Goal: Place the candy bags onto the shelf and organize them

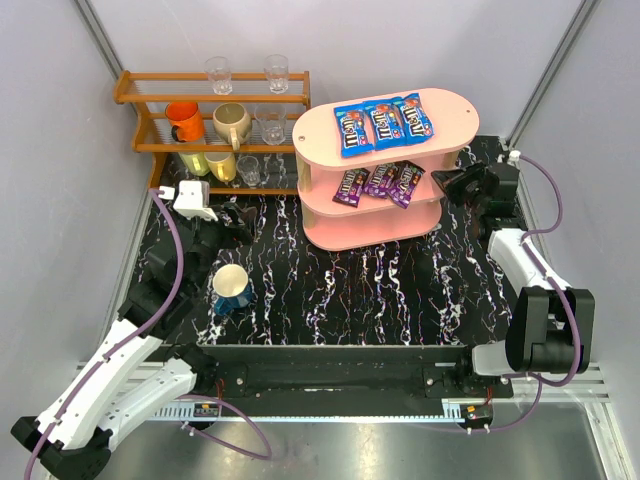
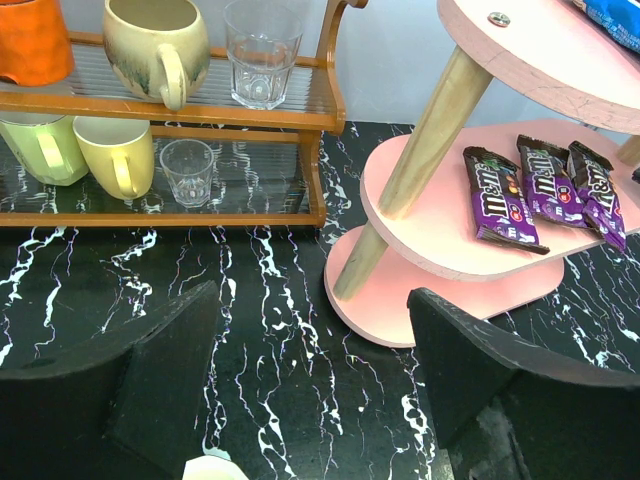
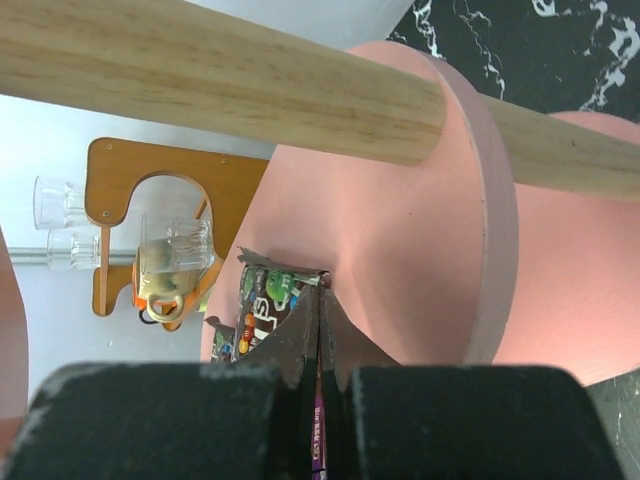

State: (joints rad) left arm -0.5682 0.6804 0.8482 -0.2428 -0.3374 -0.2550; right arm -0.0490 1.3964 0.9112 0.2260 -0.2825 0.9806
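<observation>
The pale pink shelf (image 1: 470,105) stands at the back middle. Three blue candy bags (image 1: 384,122) lie side by side on its top board. Three purple-brown candy bags (image 1: 381,180) lie on the middle board, also in the left wrist view (image 2: 545,181). My right gripper (image 1: 438,180) is at the right end of the middle board, shut and empty, just right of the rightmost purple bag (image 3: 262,305); its fingers (image 3: 320,290) press together over the pink board (image 3: 400,230). My left gripper (image 2: 312,300) is open and empty above the table, left of the shelf (image 2: 430,220).
An orange-brown wooden rack (image 1: 215,100) with mugs and glasses stands at the back left, close to the shelf's left end. A blue mug (image 1: 232,288) stands on the black marbled table just in front of my left gripper (image 1: 240,222). Grey walls close in both sides.
</observation>
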